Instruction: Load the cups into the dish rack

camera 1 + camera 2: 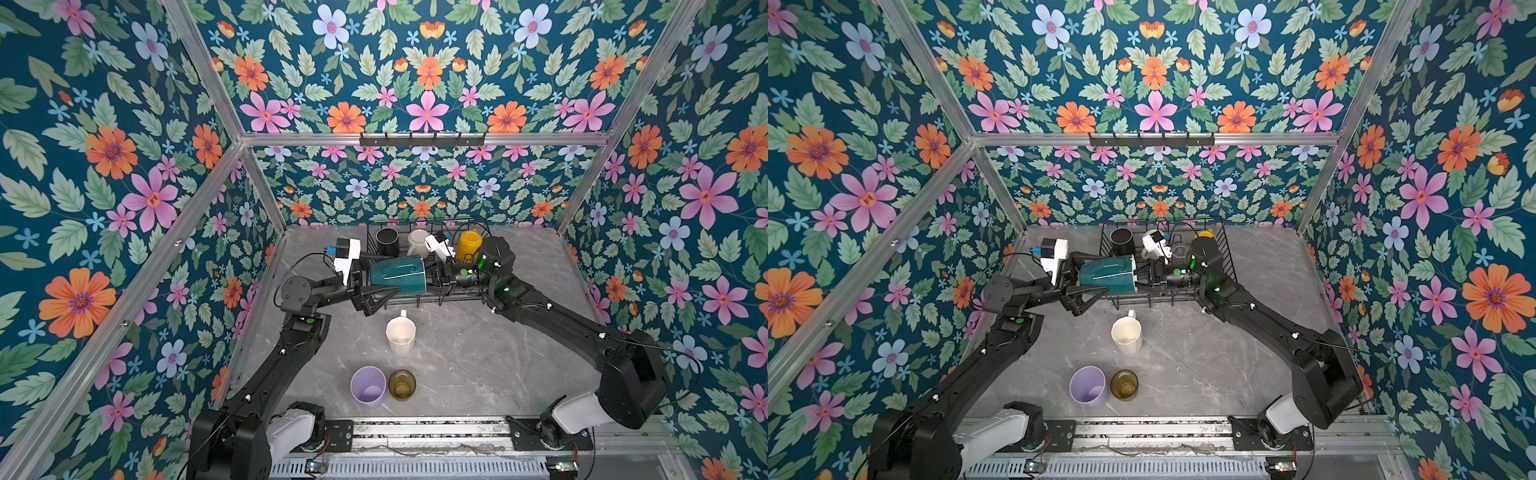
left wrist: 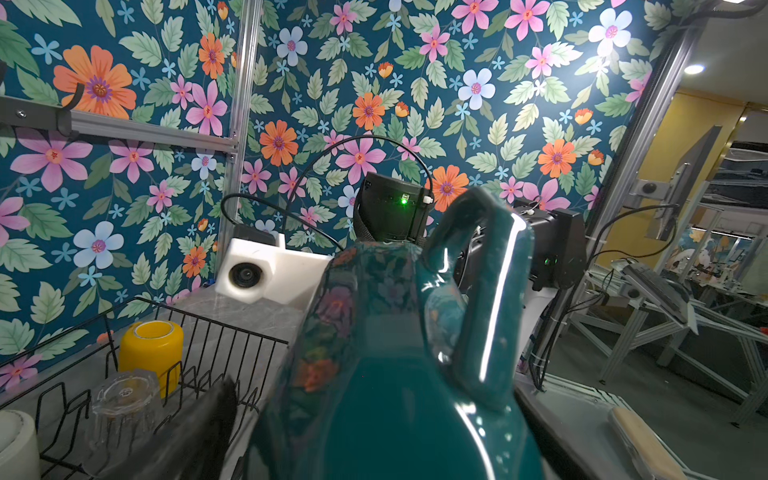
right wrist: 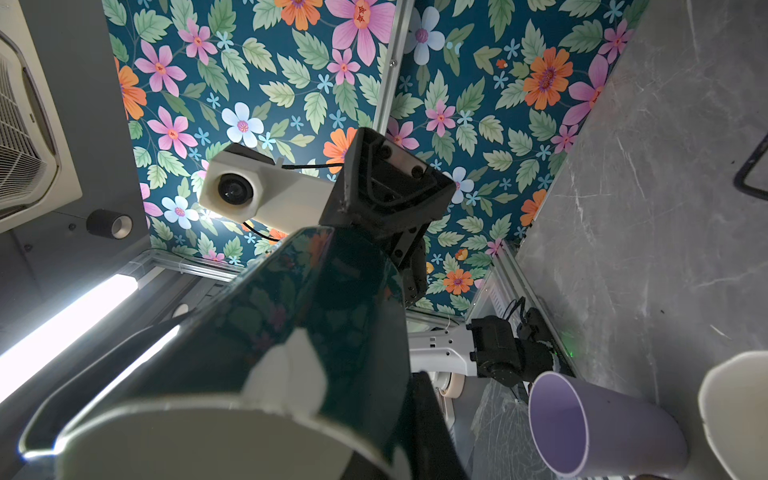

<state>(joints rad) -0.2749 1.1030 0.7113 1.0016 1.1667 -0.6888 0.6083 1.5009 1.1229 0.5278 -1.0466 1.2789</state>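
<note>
Pinching green mug point(image 1: 401, 270) by its rim in right pincer point(image 1: 432, 276), sideways above rack point(image 1: 440, 296), with left pincer point(image 1: 376, 277) spread wide about its base. Best to back left pincer clear, then tip mouth down into rack beneath.

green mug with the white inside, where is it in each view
In a top view: glossy green ceramic mug lies sideways at centre, across the black wire dish rack's front.
In a top view: same, slightly left of centre.
Left wrist: close up, filling the foreground, handle towards the camera.
Right wrist: close up, white inside nearest the camera.
Shared landmark: grey marbled tabletop.
</note>
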